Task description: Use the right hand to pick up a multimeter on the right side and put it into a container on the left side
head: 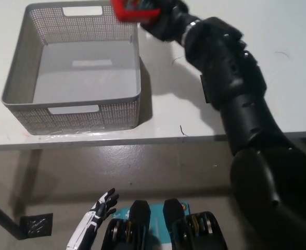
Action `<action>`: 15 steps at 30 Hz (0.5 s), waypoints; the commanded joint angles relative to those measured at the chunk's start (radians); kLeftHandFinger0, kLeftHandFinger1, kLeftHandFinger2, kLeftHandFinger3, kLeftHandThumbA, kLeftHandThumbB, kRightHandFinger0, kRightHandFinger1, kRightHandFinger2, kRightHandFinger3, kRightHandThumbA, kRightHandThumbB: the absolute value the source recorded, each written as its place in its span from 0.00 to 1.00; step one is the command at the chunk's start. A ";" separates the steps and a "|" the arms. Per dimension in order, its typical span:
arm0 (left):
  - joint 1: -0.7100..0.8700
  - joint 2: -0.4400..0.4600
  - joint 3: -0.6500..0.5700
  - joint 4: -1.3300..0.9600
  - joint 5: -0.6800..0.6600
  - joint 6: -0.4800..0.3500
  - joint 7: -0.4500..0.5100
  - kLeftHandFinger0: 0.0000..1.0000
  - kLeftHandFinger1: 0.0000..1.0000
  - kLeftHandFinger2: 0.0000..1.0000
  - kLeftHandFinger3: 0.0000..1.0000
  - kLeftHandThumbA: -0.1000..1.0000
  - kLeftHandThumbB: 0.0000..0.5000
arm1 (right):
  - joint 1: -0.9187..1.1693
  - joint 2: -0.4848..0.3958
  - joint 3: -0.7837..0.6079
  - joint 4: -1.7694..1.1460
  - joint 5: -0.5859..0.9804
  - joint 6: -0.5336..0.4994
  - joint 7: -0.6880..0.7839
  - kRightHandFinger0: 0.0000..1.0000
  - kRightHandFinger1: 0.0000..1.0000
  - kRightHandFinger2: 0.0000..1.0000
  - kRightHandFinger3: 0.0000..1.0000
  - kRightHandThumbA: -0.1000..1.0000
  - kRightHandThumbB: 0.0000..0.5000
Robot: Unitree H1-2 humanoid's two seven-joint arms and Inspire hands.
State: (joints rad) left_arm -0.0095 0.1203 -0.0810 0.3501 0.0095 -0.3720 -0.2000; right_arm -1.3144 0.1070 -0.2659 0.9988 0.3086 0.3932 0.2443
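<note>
Right hand (163, 18): black, clasped around the red multimeter (135, 9), held over the far right corner of the grey basket (17, 83).
Left hand (93, 221): white, low, fingers spread, grasping nothing.
Advice: carry further left over the basket's middle, lower, then release.
Surface: white desk (168, 104); grey floor below.

This looks like a lab or test room rather than a home. A plain white tabletop (90, 138) carries only a grey perforated plastic basket (72, 112) and a black tape marker (205, 88), above a bare concrete-coloured floor (142, 166).
</note>
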 commanded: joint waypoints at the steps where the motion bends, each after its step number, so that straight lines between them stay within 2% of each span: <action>1: 0.010 0.004 -0.009 -0.011 -0.010 -0.038 -0.013 1.00 1.00 1.00 1.00 1.00 0.41 | -0.106 0.018 0.368 0.028 -0.410 -0.346 -0.162 0.04 0.45 0.76 0.80 0.00 0.32; 2: 0.010 0.003 -0.010 -0.008 -0.017 -0.033 -0.019 1.00 1.00 1.00 1.00 1.00 0.45 | -0.115 0.027 0.417 0.080 -0.445 -0.388 -0.192 0.00 0.38 0.72 0.79 0.00 0.32; 3: 0.010 0.003 -0.012 -0.010 -0.021 -0.025 -0.025 1.00 1.00 1.00 1.00 1.00 0.45 | -0.116 0.031 0.434 0.102 -0.449 -0.406 -0.206 0.00 0.38 0.74 0.77 0.00 0.32; 4: 0.012 0.001 -0.012 -0.013 -0.030 -0.022 -0.029 1.00 1.00 1.00 1.00 1.00 0.47 | -0.123 0.044 0.468 0.134 -0.470 -0.399 -0.240 0.15 0.51 0.82 0.75 0.00 0.35; 5: 0.012 -0.001 -0.013 -0.014 -0.029 -0.021 -0.029 1.00 1.00 1.00 1.00 1.00 0.47 | -0.127 0.049 0.497 0.153 -0.484 -0.393 -0.251 0.11 0.45 0.77 0.74 0.00 0.32; 6: 0.012 -0.003 -0.013 -0.018 -0.031 -0.012 -0.029 1.00 1.00 1.00 1.00 1.00 0.48 | -0.133 0.051 0.533 0.179 -0.497 -0.393 -0.258 0.02 0.40 0.78 0.73 0.00 0.31; 7: 0.012 -0.001 -0.017 -0.020 -0.015 -0.019 -0.024 1.00 1.00 1.00 1.00 1.00 0.46 | -0.136 0.058 0.561 0.210 -0.510 -0.391 -0.274 0.00 0.39 0.80 0.71 0.00 0.33; 10: 0.013 0.004 -0.027 -0.015 0.017 -0.044 -0.016 1.00 1.00 1.00 1.00 1.00 0.42 | -0.132 0.067 0.612 0.266 -0.522 -0.401 -0.298 0.00 0.40 0.77 0.71 0.00 0.41; 12: 0.007 0.008 -0.030 -0.007 0.026 -0.050 -0.012 1.00 1.00 1.00 1.00 1.00 0.46 | -0.124 0.068 0.646 0.296 -0.528 -0.427 -0.322 0.00 0.41 0.79 0.71 0.00 0.43; 15: 0.004 0.019 -0.041 -0.021 0.042 -0.030 -0.012 1.00 1.00 1.00 1.00 1.00 0.47 | -0.118 0.061 0.699 0.322 -0.548 -0.433 -0.355 0.03 0.48 0.86 0.72 0.00 0.37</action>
State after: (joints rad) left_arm -0.0075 0.1191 -0.1034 0.3526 0.0178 -0.3714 -0.2009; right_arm -1.3375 0.1470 0.3020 1.2521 -0.0263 0.1777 0.0659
